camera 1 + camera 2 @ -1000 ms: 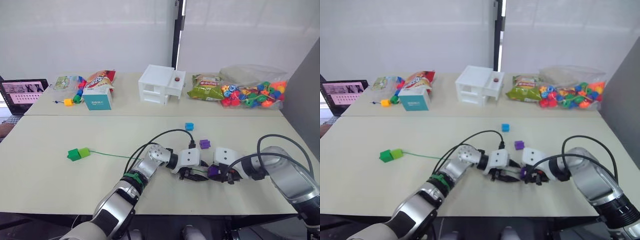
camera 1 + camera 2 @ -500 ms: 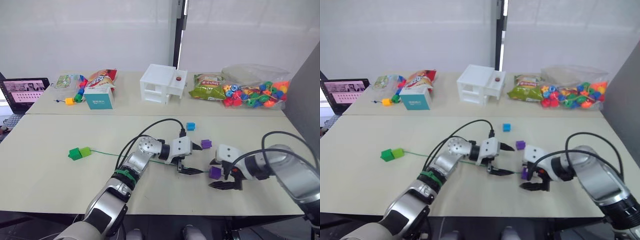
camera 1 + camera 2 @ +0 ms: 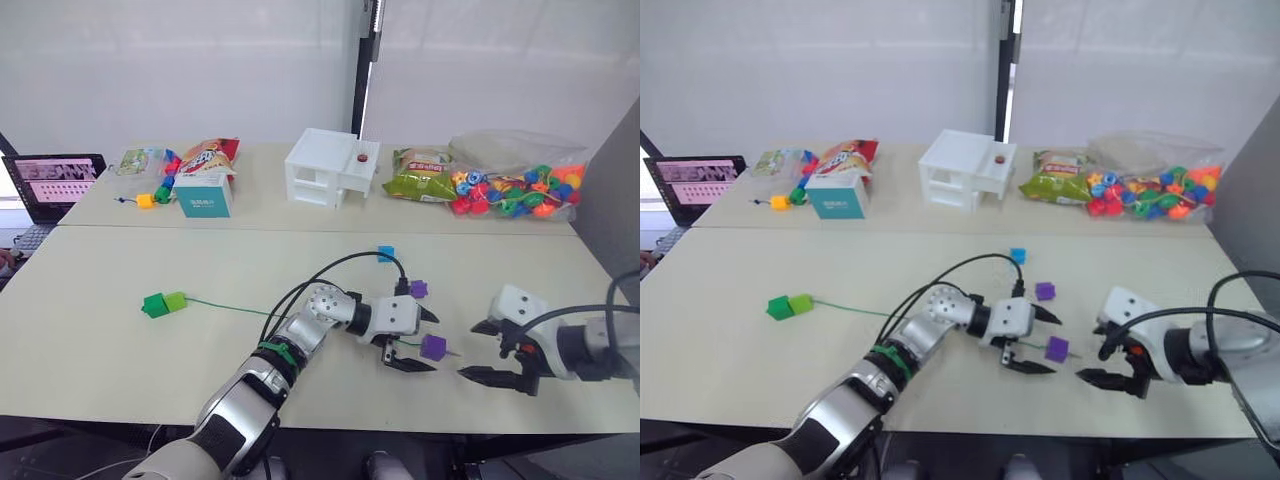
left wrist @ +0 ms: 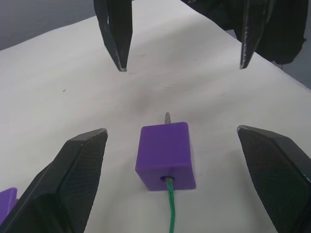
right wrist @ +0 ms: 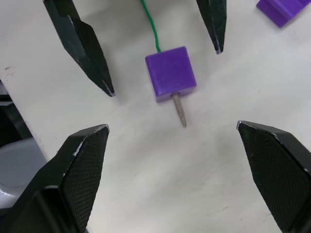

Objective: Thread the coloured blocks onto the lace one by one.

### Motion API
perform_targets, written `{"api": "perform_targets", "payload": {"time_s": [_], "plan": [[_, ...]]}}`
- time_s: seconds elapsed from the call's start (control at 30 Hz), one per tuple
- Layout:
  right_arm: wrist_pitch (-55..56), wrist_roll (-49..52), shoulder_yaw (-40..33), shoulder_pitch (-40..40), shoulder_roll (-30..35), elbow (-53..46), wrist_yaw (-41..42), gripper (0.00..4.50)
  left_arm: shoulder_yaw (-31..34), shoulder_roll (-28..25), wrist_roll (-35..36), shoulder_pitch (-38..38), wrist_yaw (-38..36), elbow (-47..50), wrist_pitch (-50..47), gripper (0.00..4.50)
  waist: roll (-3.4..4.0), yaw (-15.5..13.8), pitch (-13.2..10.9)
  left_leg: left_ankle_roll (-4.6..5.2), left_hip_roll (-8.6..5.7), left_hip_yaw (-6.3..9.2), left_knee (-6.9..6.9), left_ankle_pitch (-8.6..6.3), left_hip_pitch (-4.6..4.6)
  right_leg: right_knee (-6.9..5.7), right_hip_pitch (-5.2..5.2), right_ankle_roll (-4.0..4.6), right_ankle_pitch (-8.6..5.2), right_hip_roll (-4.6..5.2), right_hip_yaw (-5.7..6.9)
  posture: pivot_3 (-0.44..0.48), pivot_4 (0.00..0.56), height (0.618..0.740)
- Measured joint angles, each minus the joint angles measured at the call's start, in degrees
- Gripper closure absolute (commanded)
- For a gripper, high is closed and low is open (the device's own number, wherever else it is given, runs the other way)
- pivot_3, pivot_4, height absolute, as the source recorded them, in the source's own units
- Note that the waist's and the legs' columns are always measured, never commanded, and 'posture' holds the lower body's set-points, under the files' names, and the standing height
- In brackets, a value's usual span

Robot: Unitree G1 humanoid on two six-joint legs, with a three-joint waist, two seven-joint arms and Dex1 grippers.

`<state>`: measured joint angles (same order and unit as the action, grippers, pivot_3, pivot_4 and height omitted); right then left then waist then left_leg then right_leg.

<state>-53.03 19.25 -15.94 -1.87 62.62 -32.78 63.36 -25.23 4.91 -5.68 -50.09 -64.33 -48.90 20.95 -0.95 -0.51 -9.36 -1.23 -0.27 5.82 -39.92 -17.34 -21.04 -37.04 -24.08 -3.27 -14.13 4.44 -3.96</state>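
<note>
A purple cube (image 3: 433, 347) lies on the table with the green lace (image 4: 171, 206) running through it. The lace's brownish tip (image 5: 181, 110) pokes out on the far side. My left gripper (image 3: 1053, 346) is open, one finger on each side of that cube without touching it. My right gripper (image 3: 467, 352) is open too, just right of the tip and facing it. A second purple cube (image 3: 418, 289) and a blue cube (image 3: 386, 254) lie loose behind. The dark green cube (image 3: 153, 306) and light green wedge (image 3: 175, 300) sit together at the lace's left end.
On the back table stand a white drawer box (image 3: 330, 168), a teal tissue box (image 3: 203, 196), snack bags (image 3: 420, 175), a clear bag of rounded beads (image 3: 515, 185), a short bead chain (image 3: 150, 197) and a laptop (image 3: 55, 180). A black cable (image 3: 340, 268) arcs over my left arm.
My right gripper has let go of the purple cube and drawn back to the right. The cube now rests on the table, threaded. My left gripper has opened around it.
</note>
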Motion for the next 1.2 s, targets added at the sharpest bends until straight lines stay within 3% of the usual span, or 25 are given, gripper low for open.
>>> {"api": "perform_targets", "payload": {"time_s": [0.13,0.33,0.47,0.7,1.13,1.2], "plan": [[0.0,0.0,-1.3,-3.4,-0.1,-0.6,-2.4,0.05,-0.8,0.7,-1.0,-0.2,0.0,-2.8,0.6,0.00,0.00,-0.1,0.0,0.00,0.00,-0.01,-0.01,0.00,0.00,-0.01,0.00,0.00,0.00,0.00,-0.01,0.000,0.150,0.740],[1.3,-0.1,-0.4,-3.6,-1.0,-0.9,-5.9,0.00,-1.0,0.8,-2.4,-0.8,1.6,-4.6,1.0,1.91,-0.02,-0.1,0.0,0.00,0.00,-0.01,-0.01,0.00,0.00,0.00,0.01,0.00,0.00,0.00,-0.01,0.000,0.150,0.740],[4.3,-1.5,5.1,-0.8,-1.9,1.2,-8.4,0.00,-1.0,0.8,-3.3,-1.1,1.9,-4.8,1.0,3.15,-0.02,0.0,0.0,0.00,0.00,-0.01,-0.01,0.01,0.02,0.01,0.01,0.00,0.00,-0.01,-0.01,0.000,0.150,0.740],[10.3,-5.8,15.4,3.5,-1.9,6.1,-8.8,0.00,-1.1,0.7,-3.8,-1.2,1.9,-4.9,1.3,3.29,-0.01,0.0,0.0,-0.01,0.00,-0.01,-0.01,0.01,0.02,0.01,0.01,0.00,0.00,0.00,-0.01,0.000,0.150,0.740],[12.4,-6.7,18.3,6.1,-1.9,8.6,-7.2,4.28,-1.1,0.6,-4.7,-1.6,1.9,-4.9,1.4,3.29,0.00,0.0,0.0,-0.01,0.00,-0.01,-0.02,0.01,0.03,0.01,0.03,0.00,0.00,0.00,-0.01,0.000,0.150,0.740],[12.3,-6.6,18.4,6.1,-1.9,8.4,-6.9,4.50,-1.0,0.6,-4.8,-1.7,2.3,-4.8,1.3,3.29,-0.01,0.0,0.0,-0.01,0.00,-0.01,-0.03,0.01,0.03,0.01,0.03,0.00,0.00,-0.01,0.00,0.000,0.150,0.740]]}}
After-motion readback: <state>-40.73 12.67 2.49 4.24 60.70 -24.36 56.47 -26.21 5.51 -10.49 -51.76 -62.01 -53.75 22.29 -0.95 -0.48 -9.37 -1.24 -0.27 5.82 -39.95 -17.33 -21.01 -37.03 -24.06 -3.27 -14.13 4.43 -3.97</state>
